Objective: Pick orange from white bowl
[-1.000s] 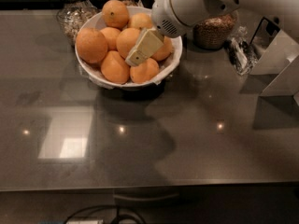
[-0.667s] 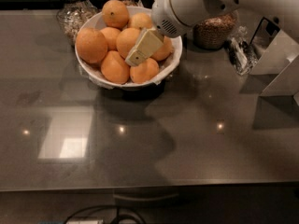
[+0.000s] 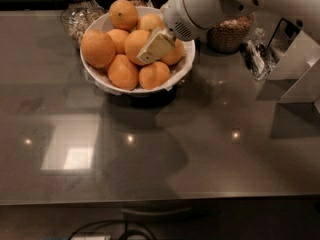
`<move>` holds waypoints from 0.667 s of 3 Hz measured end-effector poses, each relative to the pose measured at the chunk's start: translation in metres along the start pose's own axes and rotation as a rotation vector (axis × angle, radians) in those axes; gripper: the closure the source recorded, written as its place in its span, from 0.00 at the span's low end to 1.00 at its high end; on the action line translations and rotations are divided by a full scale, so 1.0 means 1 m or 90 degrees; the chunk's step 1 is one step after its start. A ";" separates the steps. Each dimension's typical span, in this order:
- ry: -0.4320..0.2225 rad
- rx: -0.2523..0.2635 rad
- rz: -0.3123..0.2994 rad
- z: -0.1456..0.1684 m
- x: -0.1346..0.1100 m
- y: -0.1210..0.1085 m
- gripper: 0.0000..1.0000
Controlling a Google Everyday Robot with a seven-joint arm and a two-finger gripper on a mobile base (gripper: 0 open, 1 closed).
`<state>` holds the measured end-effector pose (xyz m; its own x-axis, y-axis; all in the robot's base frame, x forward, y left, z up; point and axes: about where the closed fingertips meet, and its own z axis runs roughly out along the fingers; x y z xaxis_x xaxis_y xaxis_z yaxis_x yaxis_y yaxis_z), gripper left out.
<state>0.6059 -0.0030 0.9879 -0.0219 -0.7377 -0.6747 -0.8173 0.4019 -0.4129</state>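
Note:
The white bowl (image 3: 186,64) with a crinkled white liner stands at the back of the dark table and holds several oranges. The largest orange (image 3: 97,48) lies at the bowl's left side. My gripper (image 3: 146,57) reaches down into the bowl from the upper right. Its cream-coloured tip rests against the middle orange (image 3: 133,42), between it and the orange (image 3: 175,54) at the right rim. The white arm (image 3: 210,4) hides the bowl's far right edge.
Glass jars stand behind the bowl: one with pale grain (image 3: 77,16) at the left, one with brown grain (image 3: 229,34) at the right. A small dark packet (image 3: 257,59) and a grey metal stand (image 3: 297,66) are at the right. The table's front edge (image 3: 160,200) runs across the bottom.

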 end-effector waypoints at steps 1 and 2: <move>0.005 0.016 -0.007 0.000 0.004 -0.004 0.16; -0.002 0.016 -0.017 0.012 0.004 -0.009 0.13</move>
<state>0.6201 -0.0028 0.9815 0.0014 -0.7469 -0.6650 -0.8032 0.3953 -0.4457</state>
